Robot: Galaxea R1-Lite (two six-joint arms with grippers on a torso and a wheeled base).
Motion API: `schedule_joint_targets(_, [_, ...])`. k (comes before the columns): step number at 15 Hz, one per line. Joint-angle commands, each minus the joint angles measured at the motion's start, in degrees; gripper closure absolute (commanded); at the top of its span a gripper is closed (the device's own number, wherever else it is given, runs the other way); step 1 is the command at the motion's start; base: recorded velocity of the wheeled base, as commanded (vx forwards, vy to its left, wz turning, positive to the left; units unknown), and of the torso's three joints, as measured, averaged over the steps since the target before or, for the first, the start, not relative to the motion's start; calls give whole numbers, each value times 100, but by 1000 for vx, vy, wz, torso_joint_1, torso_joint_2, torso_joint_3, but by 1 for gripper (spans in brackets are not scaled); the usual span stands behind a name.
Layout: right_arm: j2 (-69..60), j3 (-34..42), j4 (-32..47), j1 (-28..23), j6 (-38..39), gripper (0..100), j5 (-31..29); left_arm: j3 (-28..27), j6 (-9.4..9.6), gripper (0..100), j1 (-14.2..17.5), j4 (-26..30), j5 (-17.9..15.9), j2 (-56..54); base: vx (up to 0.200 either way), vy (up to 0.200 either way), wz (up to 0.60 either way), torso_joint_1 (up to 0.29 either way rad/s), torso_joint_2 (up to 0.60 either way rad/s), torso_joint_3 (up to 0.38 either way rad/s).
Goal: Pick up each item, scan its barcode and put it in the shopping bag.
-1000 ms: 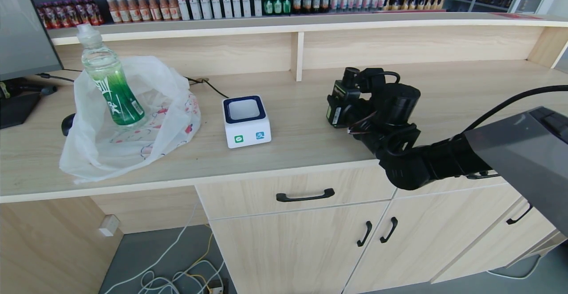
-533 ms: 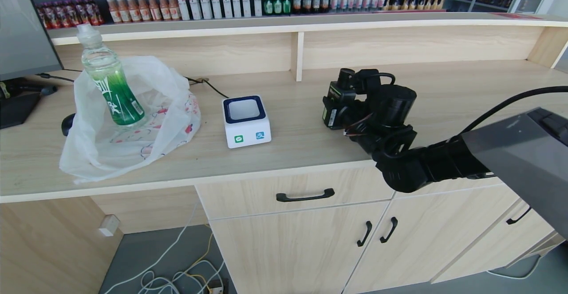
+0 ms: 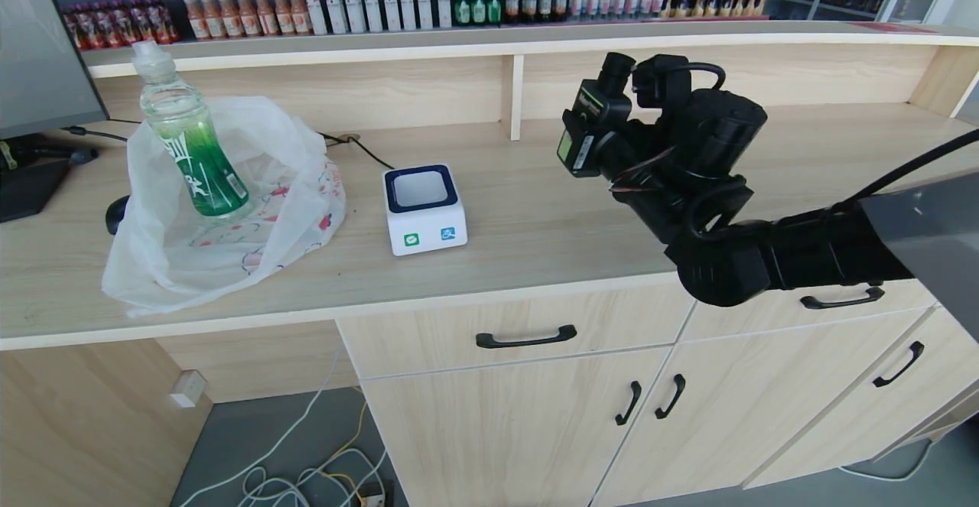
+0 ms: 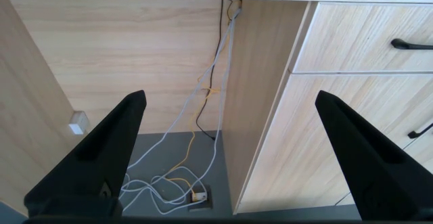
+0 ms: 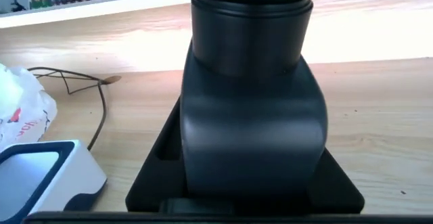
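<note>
My right gripper (image 3: 621,134) is held above the counter (image 3: 520,224), to the right of the white scanner (image 3: 424,209), shut on a black bottle (image 3: 585,131) with a green label and a round cap. In the right wrist view the dark bottle (image 5: 254,116) stands close in front, with the scanner (image 5: 40,176) and the bag's edge (image 5: 20,112) beyond. The white shopping bag (image 3: 252,239) lies open at the counter's left with a green drink bottle (image 3: 195,140) leaning in it. My left gripper (image 4: 230,163) is open, low beside the cabinet fronts.
A raised shelf (image 3: 505,48) with rows of bottles runs along the back of the counter. A monitor (image 3: 38,48) and cables sit at the far left. Drawers and doors (image 3: 528,385) lie below the counter, loose cables (image 4: 183,183) on the floor.
My right arm has risen, lifting the black bottle from just above the counter to a little higher. The bag, green bottle and scanner have not moved.
</note>
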Motion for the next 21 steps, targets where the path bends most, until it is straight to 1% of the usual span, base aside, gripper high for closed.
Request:
schedule_joint_targets(1, [-518, 83, -15, 58, 4, 100, 14, 0, 0, 0, 0, -2, 0, -2, 0, 0, 0, 0, 0, 0])
schedule_joint_targets(3, [-834, 479, -226, 58, 65, 100, 14, 0, 0, 0, 0, -2, 0, -2, 0, 0, 0, 0, 0, 0])
schedule_joint_targets(5, [-1151, 1402, -1061, 110, 92, 100, 32, 0, 0, 0, 0, -2, 0, -2, 0, 0, 0, 0, 0, 0])
schedule_joint_targets(8, [-1248, 2676, -2608, 216, 145, 100, 14, 0, 0, 0, 0, -2, 0, -2, 0, 0, 0, 0, 0, 0])
schedule_joint_targets(9, [-1248, 3036, -3004, 295, 136, 100, 14, 0, 0, 0, 0, -2, 0, -2, 0, 0, 0, 0, 0, 0])
schedule_joint_targets(10, [-1265, 3230, -3197, 365, 127, 100, -3, 0, 0, 0, 0, -2, 0, -2, 0, 0, 0, 0, 0, 0])
schedule_joint_targets(11, [-1397, 3704, -3294, 717, 127, 100, -29, 0, 9, 0, 0, -2, 0, -2, 0, 0, 0, 0, 0, 0])
schedule_joint_targets(13, [-1669, 4284, -3294, 998, 109, 100, -3, 0, 0, 0, 0, -2, 0, -2, 0, 0, 0, 0, 0, 0])
schedule_joint_targets(17, [-1951, 4566, -3294, 1271, -84, 100, -12, 0, 0, 0, 0, -2, 0, -2, 0, 0, 0, 0, 0, 0])
schedule_joint_targets(20, [-2408, 5234, -3294, 1315, -251, 100, -29, 0, 0, 0, 0, -2, 0, -2, 0, 0, 0, 0, 0, 0])
schedule_joint_targets(21, [-2707, 5603, -3294, 1385, -383, 100, -29, 0, 0, 0, 0, -2, 0, -2, 0, 0, 0, 0, 0, 0])
